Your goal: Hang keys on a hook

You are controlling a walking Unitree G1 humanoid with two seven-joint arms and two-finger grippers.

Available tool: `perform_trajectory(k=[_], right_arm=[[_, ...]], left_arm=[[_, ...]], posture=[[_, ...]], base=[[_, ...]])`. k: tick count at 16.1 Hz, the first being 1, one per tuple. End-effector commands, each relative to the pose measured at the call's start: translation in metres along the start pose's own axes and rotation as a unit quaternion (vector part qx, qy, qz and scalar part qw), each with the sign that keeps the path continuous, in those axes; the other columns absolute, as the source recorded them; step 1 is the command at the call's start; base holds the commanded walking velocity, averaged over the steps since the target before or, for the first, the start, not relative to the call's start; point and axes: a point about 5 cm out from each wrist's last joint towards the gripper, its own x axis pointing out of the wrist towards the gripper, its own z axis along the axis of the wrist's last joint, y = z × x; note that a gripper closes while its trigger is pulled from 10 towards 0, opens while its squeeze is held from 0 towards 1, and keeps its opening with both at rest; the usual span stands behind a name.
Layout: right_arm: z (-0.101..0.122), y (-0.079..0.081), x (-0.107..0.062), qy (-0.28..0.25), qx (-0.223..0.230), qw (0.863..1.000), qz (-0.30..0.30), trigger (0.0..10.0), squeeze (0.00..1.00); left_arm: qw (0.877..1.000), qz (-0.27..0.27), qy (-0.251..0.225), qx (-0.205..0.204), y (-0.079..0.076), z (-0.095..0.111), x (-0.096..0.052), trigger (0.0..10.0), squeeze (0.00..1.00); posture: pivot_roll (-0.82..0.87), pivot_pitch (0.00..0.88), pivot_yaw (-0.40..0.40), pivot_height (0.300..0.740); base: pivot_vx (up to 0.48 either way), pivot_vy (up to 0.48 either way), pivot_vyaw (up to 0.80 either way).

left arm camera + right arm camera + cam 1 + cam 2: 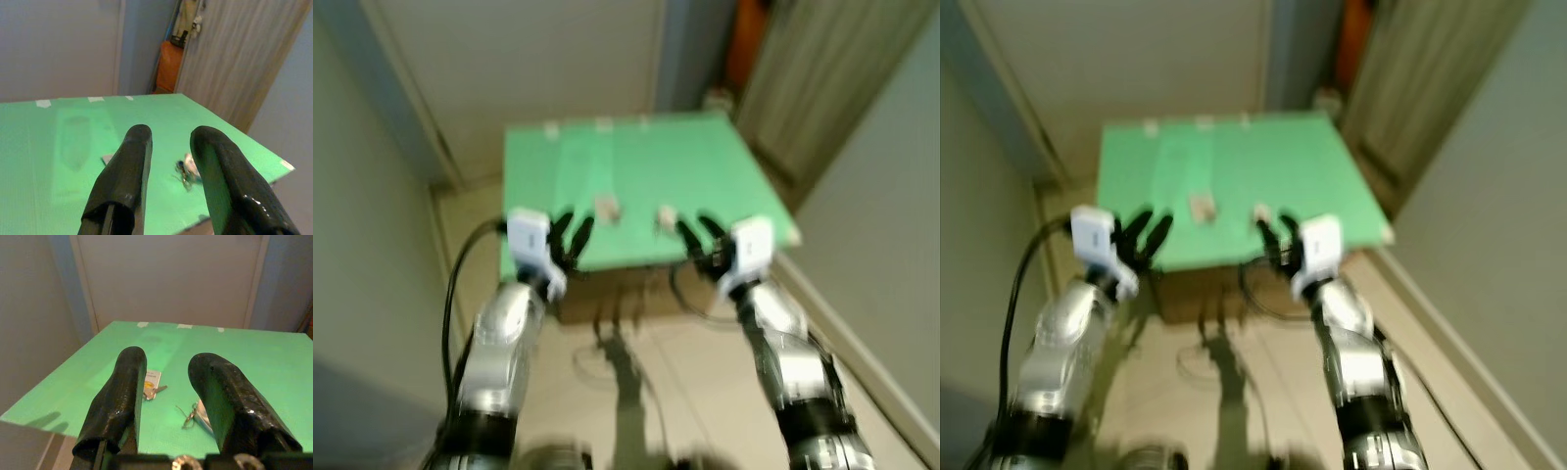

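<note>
A key with a white tag lies near the front of the green tabletop. It looks like a pale blur in the head views. Beside it, to the right, lies a small wire-and-metal piece; I cannot tell whether it is a hook or more keys. My left gripper hovers open at the table's front left edge. My right gripper hovers open at the front edge, just right of the metal piece. Both hold nothing. The head views are blurred.
The table stands in a narrow corner, with a pale door behind, a wall on the left and a wood-grain door on the right. An orange object sits in the gap behind. A brown box and cables lie under the table's front.
</note>
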Motion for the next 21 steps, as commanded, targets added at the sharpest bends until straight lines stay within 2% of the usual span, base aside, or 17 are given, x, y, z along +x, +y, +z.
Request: perform_trajectory(k=[1,2,4,5,6,7,11,12,15,16,18,21], right_arm=[[-0.005,-0.008,-0.008,0.023,-0.02,0.999,-0.013,10.0,0.0],[-0.007,-0.006,-0.008,0.036,-0.034,0.999,-0.008,10.0,0.0],[-0.022,0.006,-0.01,0.095,-0.071,0.992,0.038,10.0,0.0],[-0.035,0.02,-0.014,0.14,-0.111,0.98,0.086,10.0,0.0],[-0.041,0.028,-0.018,0.155,-0.12,0.974,0.114,10.0,0.0],[-0.049,0.039,-0.022,0.167,-0.126,0.968,0.138,10.0,1.0],[-0.054,0.036,-0.022,0.183,-0.128,0.971,0.09,10.0,1.0],[-0.055,0.036,-0.023,0.187,-0.114,0.972,0.083,10.0,0.0],[-0.056,0.041,-0.025,0.186,-0.108,0.973,0.083,10.0,0.0],[-0.056,0.042,-0.024,0.184,-0.091,0.976,0.073,10.0,0.0],[-0.055,0.038,-0.025,0.181,-0.061,0.981,0.037,10.0,0.0],[-0.063,0.03,-0.033,0.215,-0.041,0.976,0.007,10.0,0.0]], left_arm=[[1.0,-0.023,-0.001,-0.004,-0.014,0.001,0.005,10.0,0.0],[1.0,-0.025,0.001,-0.004,-0.016,0.002,0.005,10.0,0.0],[0.999,-0.031,0.007,-0.005,-0.02,0.002,0.005,10.0,0.0],[0.999,-0.035,0.013,-0.005,-0.022,0.002,0.004,10.0,0.0],[0.999,-0.037,0.015,-0.006,-0.024,0.002,0.004,10.0,0.0],[0.999,-0.041,0.017,-0.008,-0.027,0.001,0.004,10.0,0.0],[0.999,-0.046,0.026,-0.01,-0.03,-0.002,0.002,10.0,0.0],[0.998,-0.048,0.029,-0.012,-0.033,-0.003,0.001,10.0,0.0],[0.998,-0.051,0.035,-0.015,-0.036,-0.006,-0.001,10.0,0.0],[0.998,-0.052,0.037,-0.015,-0.038,-0.007,-0.002,10.0,0.0],[0.998,-0.051,0.042,-0.016,-0.038,-0.008,-0.004,10.0,0.0],[0.997,-0.039,0.062,-0.002,-0.038,-0.014,-0.005,10.0,0.0]], posture=[[0.06,0.115,-0.02,0.74],[0.06,0.117,-0.02,0.74],[0.05,0.121,-0.017,0.74],[0.05,0.126,-0.015,0.74],[0.05,0.129,-0.016,0.74],[0.05,0.133,-0.015,0.74],[0.05,0.142,-0.009,0.74],[0.04,0.15,-0.009,0.74],[0.04,0.158,-0.011,0.74],[0.05,0.161,-0.011,0.74],[0.05,0.168,-0.01,0.74],[0.04,0.177,-0.01,0.74]], base=[[0.368,0.0,0.0],[0.368,0.0,0.0],[0.366,0.0,0.0],[0.364,0.0,0.0],[0.371,0.0,0.0],[0.368,0.0,0.0],[0.367,0.0,0.0],[0.364,0.0,0.0],[0.366,0.0,0.53],[0.368,0.0,0.8],[0.364,0.0,0.4],[0.099,0.0,0.0]])
